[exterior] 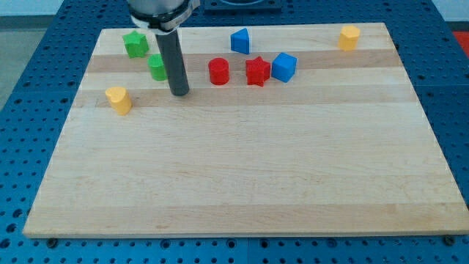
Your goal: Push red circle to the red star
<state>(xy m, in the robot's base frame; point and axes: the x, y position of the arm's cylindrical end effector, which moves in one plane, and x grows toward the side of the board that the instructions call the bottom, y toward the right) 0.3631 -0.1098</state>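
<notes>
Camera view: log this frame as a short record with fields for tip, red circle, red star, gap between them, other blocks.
tip: my tip on the board, at the view's left of the red circle, apart from it, beside the green circle
red circle: upper middle of the board
red star: at the view's right of the red circle
gap: small, not touching
other blocks: blue cube against the star's right; blue block; green star; green circle; yellow blocks and

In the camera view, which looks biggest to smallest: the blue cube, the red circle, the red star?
1. blue cube
2. red circle and red star: too alike to rank.
</notes>
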